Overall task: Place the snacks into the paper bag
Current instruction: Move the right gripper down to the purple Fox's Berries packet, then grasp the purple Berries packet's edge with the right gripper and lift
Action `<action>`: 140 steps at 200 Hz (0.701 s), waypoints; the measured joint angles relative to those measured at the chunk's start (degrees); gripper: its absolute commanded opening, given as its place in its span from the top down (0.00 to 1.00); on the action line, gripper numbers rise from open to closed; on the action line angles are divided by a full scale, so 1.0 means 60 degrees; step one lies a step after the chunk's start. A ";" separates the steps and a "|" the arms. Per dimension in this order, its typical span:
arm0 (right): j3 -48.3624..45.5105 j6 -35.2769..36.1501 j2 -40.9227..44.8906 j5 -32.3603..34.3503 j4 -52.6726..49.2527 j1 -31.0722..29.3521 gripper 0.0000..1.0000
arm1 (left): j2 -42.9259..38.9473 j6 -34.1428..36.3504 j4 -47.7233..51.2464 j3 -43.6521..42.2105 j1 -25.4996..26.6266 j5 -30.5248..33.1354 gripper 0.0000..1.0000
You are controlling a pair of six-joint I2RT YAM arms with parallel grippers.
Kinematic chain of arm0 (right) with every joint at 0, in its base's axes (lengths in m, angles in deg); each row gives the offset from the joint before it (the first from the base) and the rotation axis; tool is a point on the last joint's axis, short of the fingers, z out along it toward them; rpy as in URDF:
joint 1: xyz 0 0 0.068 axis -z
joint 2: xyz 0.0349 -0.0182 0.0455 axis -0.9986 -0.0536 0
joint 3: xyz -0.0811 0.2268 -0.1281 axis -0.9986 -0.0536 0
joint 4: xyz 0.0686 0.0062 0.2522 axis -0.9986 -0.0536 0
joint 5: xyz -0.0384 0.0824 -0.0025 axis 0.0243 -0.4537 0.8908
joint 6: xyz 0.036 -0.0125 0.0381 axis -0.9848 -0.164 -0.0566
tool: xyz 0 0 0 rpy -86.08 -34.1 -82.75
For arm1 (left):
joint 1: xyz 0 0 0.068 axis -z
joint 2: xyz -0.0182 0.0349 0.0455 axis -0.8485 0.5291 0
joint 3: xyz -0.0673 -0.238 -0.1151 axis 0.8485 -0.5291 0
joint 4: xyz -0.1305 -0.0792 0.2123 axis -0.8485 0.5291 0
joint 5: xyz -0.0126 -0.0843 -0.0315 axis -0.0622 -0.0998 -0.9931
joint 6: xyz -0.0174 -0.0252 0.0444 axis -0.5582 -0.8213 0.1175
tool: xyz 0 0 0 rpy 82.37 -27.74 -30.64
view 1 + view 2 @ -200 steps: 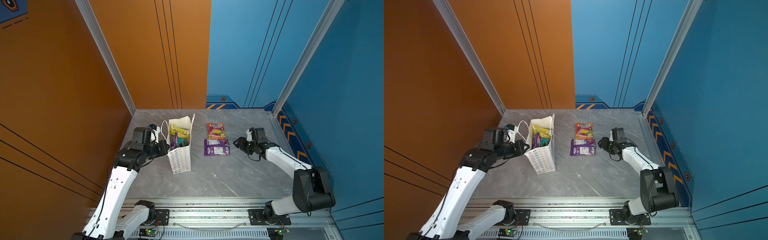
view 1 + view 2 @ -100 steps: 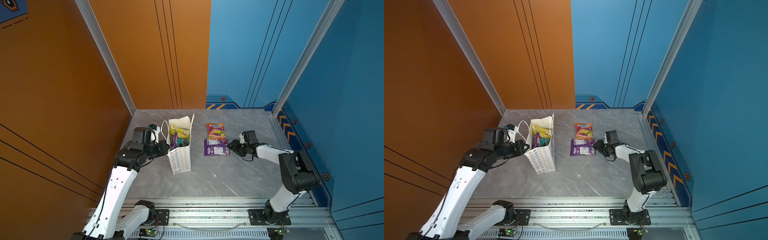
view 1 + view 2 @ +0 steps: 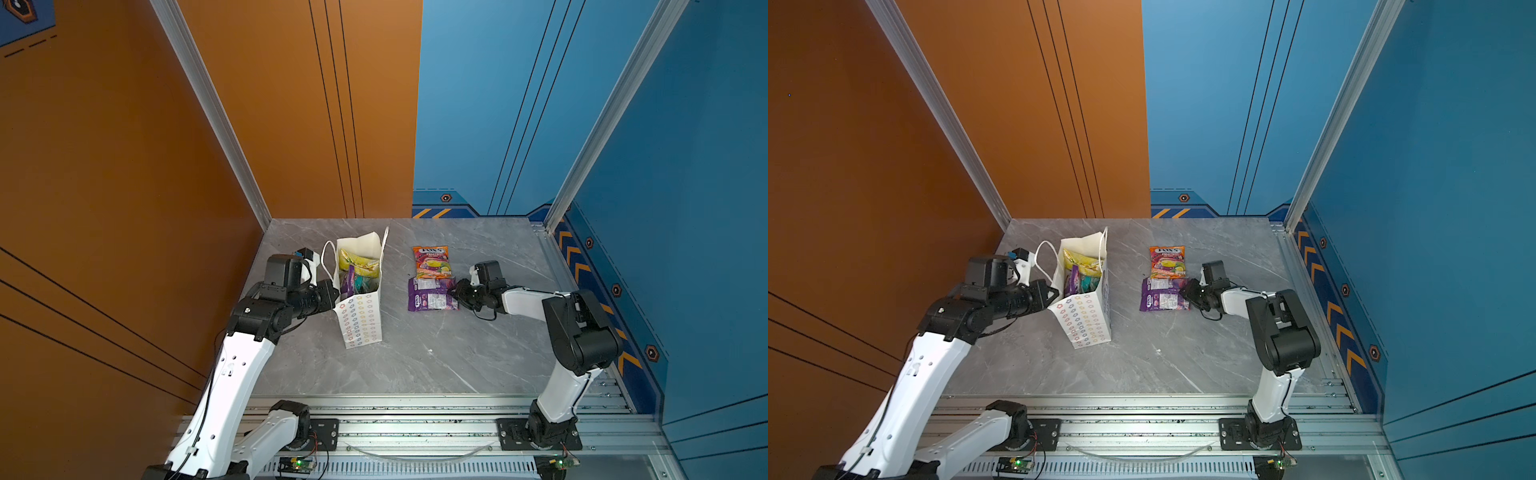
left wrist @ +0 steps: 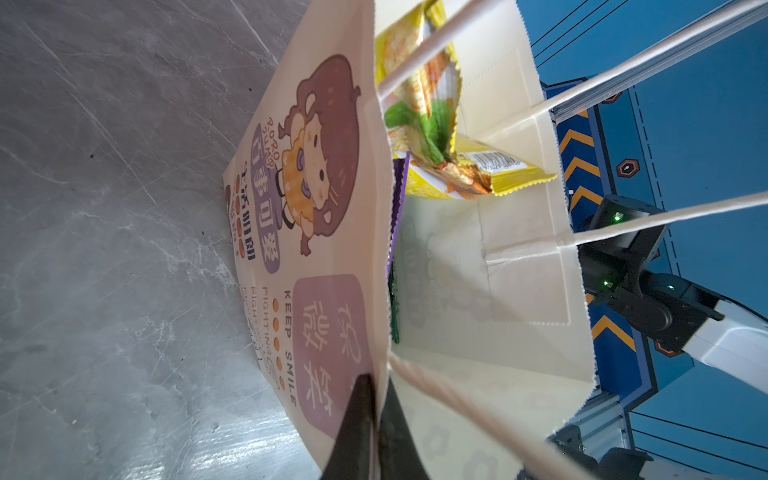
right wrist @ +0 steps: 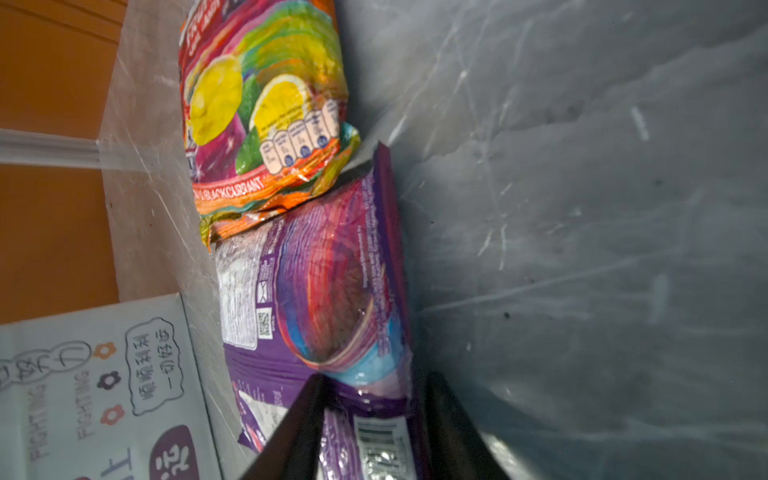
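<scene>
A: How does the left gripper [image 4: 372, 419] stand?

B: Its two black fingers [image 4: 353, 424] are pressed together on the rim of the paper bag [image 3: 360, 318], with the cartoon side outside and the cord handle just beside it. The bag stands upright on the grey table [image 3: 436, 353], mouth held apart.

A: And the right gripper [image 5: 376, 405]?

B: Its jaws are partly spread and sit on both sides of the near edge of the purple packet [image 5: 332, 291]. I cannot tell if they already pinch it or only touch it.

A: Where do the snacks lie?

B: The purple packet lies flat on the table, right of the bag in both top views. The orange packet [image 3: 431, 261] lies just behind it, its edge overlapping the purple one. Inside the bag a yellow packet [image 4: 436, 137] leans at the far side, with more packets [image 3: 1081, 280] near it
</scene>
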 measured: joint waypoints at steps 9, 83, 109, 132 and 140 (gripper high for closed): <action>0.0000 -0.0051 0.0004 0.0007 0.0018 0.0000 0.75 | 0.0000 0.0000 0.0000 0.0000 0.0000 0.0000 0.92; 0.0015 0.0171 0.1639 0.0102 -0.0368 -0.0251 0.98 | 0.0000 0.0000 0.0000 0.0000 -0.0004 0.0000 0.92; 0.0317 0.0415 0.2284 0.0339 -0.0976 -0.0525 1.00 | 0.0000 0.0000 -0.0004 0.0000 -0.0004 0.0000 0.92; 0.0685 0.0663 0.2834 0.0586 -0.1592 -0.0885 1.00 | 0.0000 0.0000 0.0000 0.0000 -0.0004 -0.0018 0.92; 0.0827 0.0750 0.3045 0.0685 -0.1807 -0.1013 1.00 | 0.0000 0.0000 0.0000 0.0000 -0.0004 -0.0022 0.93</action>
